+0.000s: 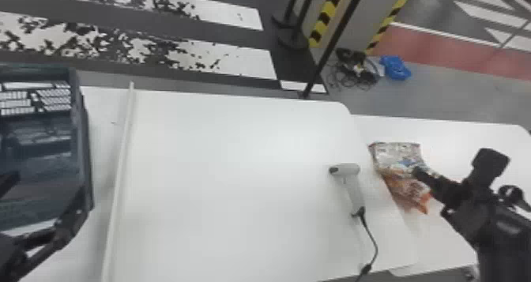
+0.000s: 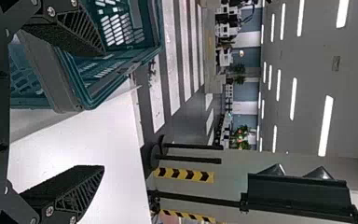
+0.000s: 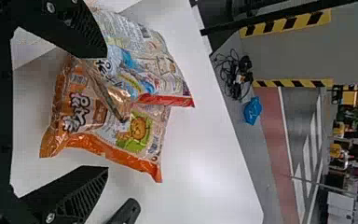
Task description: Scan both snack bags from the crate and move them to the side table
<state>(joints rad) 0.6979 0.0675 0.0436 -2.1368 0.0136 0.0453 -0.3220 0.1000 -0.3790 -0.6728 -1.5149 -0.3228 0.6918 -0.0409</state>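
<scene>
As both snack bags (image 3: 116, 100) lie on the side worktop (image 3: 205, 154), transfer looks complete.
Right tool (image 3: 107, 111) spread wide at bags, gripping nothing; left tool (image 2: 104, 109) likewise near crate (image 1: 81, 143). Scans: cannot tell.

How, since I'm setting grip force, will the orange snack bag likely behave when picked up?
The orange snack bag will probably crumple under pressure, as its thin film is creased. Its glossy surface could be somewhat slippery. The other bag partly covers it, so that one might slide or get dragged along.
</scene>
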